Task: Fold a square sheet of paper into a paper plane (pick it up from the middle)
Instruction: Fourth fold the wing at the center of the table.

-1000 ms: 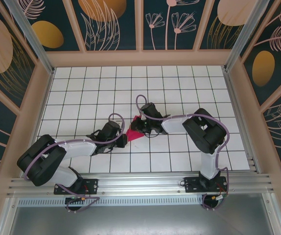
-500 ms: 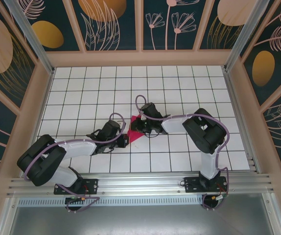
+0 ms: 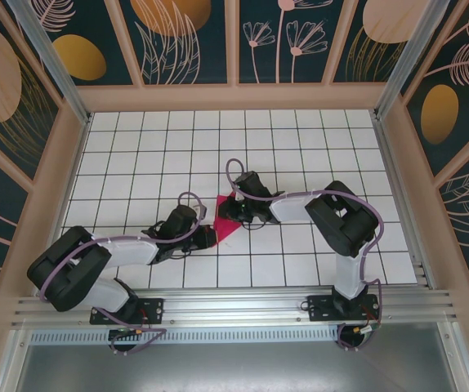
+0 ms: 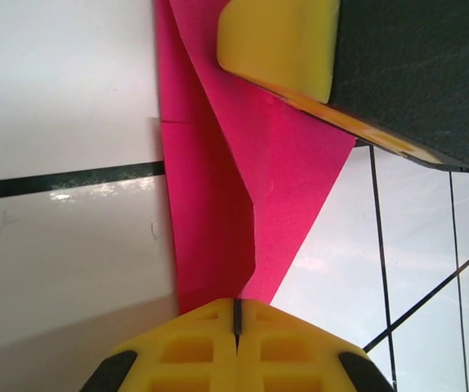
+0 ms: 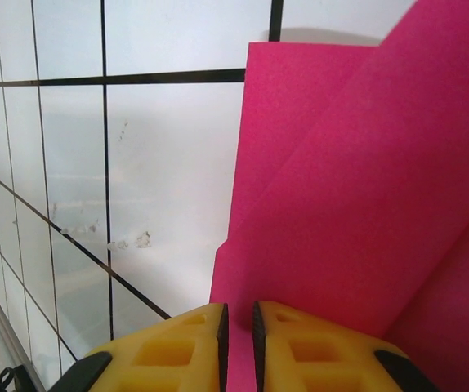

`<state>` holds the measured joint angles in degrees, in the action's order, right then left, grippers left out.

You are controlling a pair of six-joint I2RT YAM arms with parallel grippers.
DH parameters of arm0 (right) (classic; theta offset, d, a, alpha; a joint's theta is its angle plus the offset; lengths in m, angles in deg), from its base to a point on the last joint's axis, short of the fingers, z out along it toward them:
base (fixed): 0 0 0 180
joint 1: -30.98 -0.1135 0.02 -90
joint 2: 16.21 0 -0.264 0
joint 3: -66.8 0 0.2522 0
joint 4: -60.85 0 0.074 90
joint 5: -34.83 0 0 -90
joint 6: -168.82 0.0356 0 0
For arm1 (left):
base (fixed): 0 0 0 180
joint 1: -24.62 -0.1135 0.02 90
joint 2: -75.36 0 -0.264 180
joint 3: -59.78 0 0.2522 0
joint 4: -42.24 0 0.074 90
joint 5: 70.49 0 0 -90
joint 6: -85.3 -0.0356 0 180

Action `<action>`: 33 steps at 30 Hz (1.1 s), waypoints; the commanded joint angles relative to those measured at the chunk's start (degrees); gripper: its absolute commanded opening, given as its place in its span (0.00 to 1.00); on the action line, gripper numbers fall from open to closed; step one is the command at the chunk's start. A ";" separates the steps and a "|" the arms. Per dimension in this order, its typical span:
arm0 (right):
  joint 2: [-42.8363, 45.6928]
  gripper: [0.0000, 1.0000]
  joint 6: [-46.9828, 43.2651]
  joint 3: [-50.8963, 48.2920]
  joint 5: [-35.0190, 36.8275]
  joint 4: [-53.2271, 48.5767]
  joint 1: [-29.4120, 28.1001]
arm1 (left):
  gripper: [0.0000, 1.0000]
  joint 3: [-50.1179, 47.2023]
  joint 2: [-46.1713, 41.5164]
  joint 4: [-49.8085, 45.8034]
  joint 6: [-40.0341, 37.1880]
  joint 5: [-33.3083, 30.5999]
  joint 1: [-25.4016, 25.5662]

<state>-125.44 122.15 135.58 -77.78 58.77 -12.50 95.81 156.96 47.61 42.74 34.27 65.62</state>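
Note:
The square sheet of paper (image 3: 225,223) is a creased magenta shape, folded into overlapping angular layers, lying between both grippers near the middle of the tiled floor. My left gripper (image 3: 211,235) is shut on its near lower corner; in the left wrist view the yellow fingers (image 4: 185,351) meet with the paper (image 4: 218,212) pinched in the seam of the left gripper (image 4: 237,314). My right gripper (image 3: 228,211) rests on the paper; in the right wrist view the right gripper (image 5: 238,327) has its jaws a sliver apart with paper (image 5: 365,188) beneath them. A right fingertip (image 4: 279,41) presses on the sheet from above.
The white tiled floor (image 3: 300,155) stretches all round the paper. Wooden frame walls (image 3: 234,96) close off the back and sides. An aluminium rail (image 3: 234,306) with both arm bases runs along the near edge.
The left arm has shifted slightly toward the near edge, pulling the paper's lower corner a little with it. The right arm has hardly moved.

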 commanded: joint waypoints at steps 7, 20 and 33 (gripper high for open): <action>-0.16 0.19 -1.33 1.42 -0.51 -2.06 0.03 | 0.30 -1.26 -9.41 -2.52 1.68 -3.89 -0.06; -0.45 0.19 -0.86 1.32 -0.43 -1.75 -0.10 | 0.46 2.03 -4.72 -6.06 -1.11 -2.99 -0.07; 0.26 0.19 -0.44 1.07 0.11 -1.58 -0.19 | 0.44 2.71 -0.62 -4.63 -0.72 -1.36 -0.11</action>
<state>-125.44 122.17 135.60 -77.74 58.05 -12.50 97.25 155.52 42.37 42.87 32.39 65.55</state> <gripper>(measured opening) 0.189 0.438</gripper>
